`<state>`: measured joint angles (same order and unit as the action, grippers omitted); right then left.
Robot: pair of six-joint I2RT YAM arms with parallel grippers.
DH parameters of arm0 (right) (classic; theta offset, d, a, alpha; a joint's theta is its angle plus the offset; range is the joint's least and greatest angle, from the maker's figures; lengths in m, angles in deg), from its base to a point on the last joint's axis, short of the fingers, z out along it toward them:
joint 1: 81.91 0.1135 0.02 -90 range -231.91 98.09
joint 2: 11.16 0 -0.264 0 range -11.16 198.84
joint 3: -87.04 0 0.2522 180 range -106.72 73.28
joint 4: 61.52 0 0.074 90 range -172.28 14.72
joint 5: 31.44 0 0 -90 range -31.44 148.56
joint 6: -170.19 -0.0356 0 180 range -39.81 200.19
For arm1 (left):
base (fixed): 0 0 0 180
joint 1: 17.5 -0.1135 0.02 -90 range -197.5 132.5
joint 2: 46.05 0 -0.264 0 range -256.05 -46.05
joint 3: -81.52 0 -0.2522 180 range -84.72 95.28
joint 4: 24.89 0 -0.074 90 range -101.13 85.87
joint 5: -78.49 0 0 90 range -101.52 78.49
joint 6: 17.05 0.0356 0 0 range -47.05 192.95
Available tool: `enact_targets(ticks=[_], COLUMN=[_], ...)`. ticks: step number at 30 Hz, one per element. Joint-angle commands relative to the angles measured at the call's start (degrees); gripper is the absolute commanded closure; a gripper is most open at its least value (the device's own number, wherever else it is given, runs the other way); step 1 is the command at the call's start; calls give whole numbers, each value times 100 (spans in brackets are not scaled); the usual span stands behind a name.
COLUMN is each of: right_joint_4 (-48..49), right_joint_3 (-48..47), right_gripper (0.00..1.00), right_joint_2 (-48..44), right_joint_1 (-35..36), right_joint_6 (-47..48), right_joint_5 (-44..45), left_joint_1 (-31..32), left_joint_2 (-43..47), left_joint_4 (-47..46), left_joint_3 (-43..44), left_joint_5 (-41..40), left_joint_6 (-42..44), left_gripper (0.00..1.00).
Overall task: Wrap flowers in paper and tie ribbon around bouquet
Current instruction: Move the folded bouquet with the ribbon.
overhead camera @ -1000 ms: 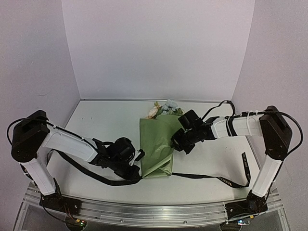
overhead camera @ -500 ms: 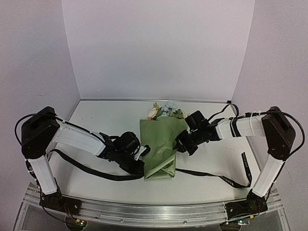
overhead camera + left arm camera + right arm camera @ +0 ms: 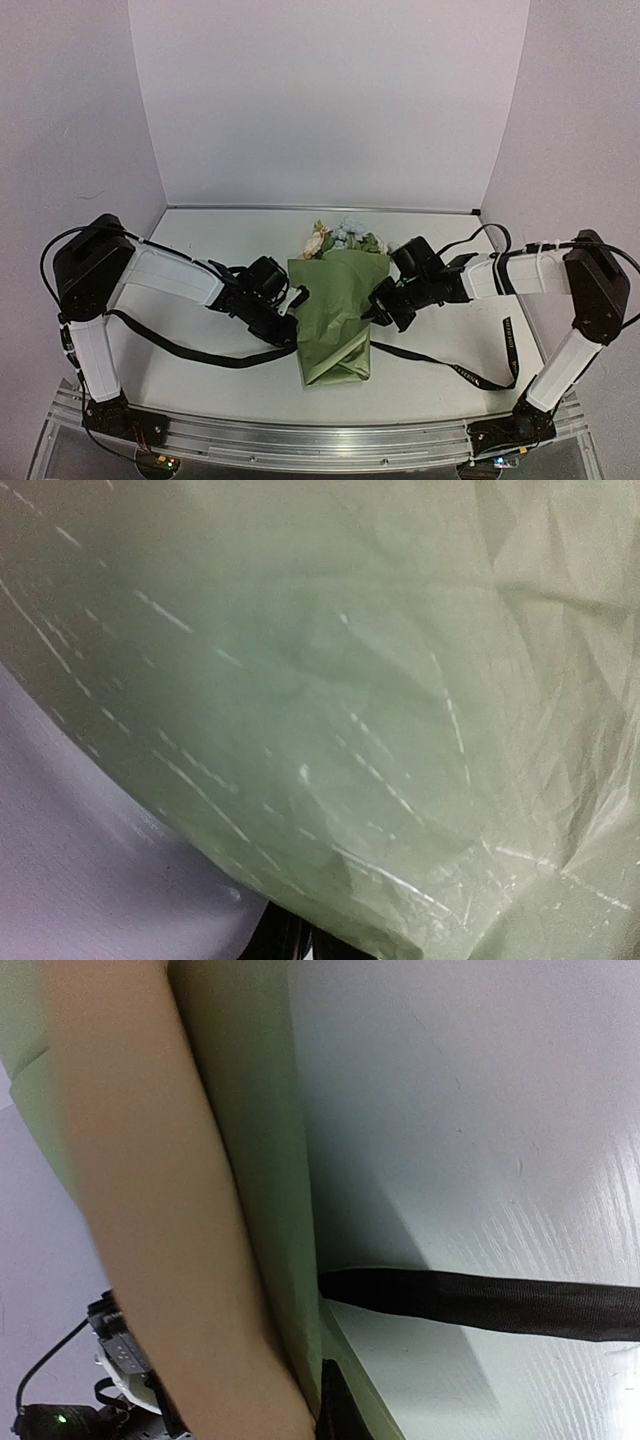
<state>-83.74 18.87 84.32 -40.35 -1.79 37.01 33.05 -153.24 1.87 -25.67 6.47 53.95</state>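
Pinching the paper (image 3: 180, 1210) edge with right gripper (image 3: 381, 302), jaws closed. Resting left gripper (image 3: 288, 320) against the bouquet (image 3: 335, 325); cannot tell jaw gap.

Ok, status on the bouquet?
Right gripper shut at the right edge of the bouquet; left gripper at its left edge, jaws unclear. Bouquet wrapped, lying flat. Ribbon runs under it, untied.
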Motion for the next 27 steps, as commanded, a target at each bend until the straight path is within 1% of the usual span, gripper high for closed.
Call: enact_targets(ticks=[1, 5, 11, 13, 15, 17, 24, 25, 27], right_joint_4=[157, 277, 442, 442, 442, 442, 232, 146, -89], right_joint_3=[202, 260, 445, 506, 531, 500, 609, 604, 571], right_gripper=[100, 100, 100, 96, 92, 86, 59, 55, 51], right_joint_2=[-257, -168, -104, -132, -148, -146, -376, -412, -505], right_joint_1=[170, 284, 309, 309, 309, 309, 302, 300, 300], right_joint_6=[-21, -48, 24, 123, 215, 317, 793, 894, 1138], right_joint_5=[161, 232, 244, 268, 256, 189, 207, 189, 151], left_joint_1=[-99, -144, -197, -230, -261, -284, -326, -335, -356], left_joint_2=[-98, -91, 177, 350, 499, 619, 912, 972, 1106], left_joint_4=[196, 227, 299, 362, 457, 525, 688, 713, 843], left_joint_3=[259, 297, 244, 201, 203, 203, 203, 198, 195], left_joint_5=[116, 118, -161, -326, -474, -562, -843, -947, -1335], left_joint_6=[257, 271, 175, 144, 135, 125, -25, -116, -414], left_gripper=[93, 89, 77, 71, 68, 66, 57, 56, 53])
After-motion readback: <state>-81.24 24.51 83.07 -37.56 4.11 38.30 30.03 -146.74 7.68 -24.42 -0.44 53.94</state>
